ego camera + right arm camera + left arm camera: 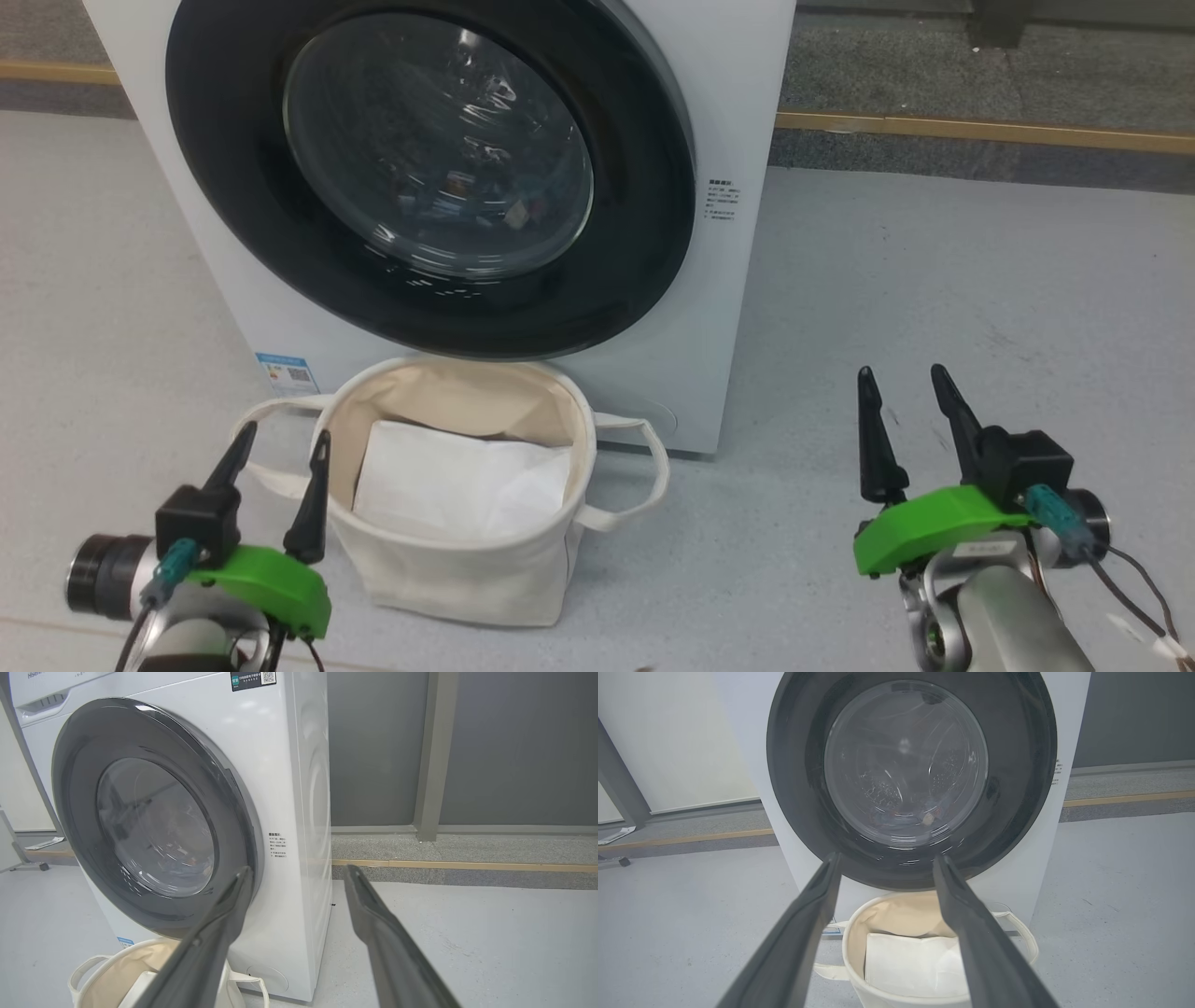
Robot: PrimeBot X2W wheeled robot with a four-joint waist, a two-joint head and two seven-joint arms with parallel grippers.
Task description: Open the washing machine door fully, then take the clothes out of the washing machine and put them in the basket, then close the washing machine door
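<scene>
1. On the grey floor stands the washing machine, a white front-loader; a small block of print sits on its front to the right of the door, and a blue sticker sits low at its left corner.
2. The washing machine door is closed. In the right wrist view its wide black rim lies flat against the machine's front.
3. Behind the bulging glass, low in the drum, lie the clothes. They show as a few dim coloured patches, too blurred by reflections to make out any print.
4. The basket, a cream fabric tub with two loop handles, stands upright on the floor right below the door, close against the machine's front.
5. A folded white sheet lies flat inside the basket.
6. The left claw hangs just beside the basket's left handle with its two dark fingers spread and nothing between them. In the left wrist view they point at the lower rim of the door.
7. The right claw hangs over bare floor, well apart from the basket and right of the machine. Its fingers are also spread wide, with nothing between them.
</scene>
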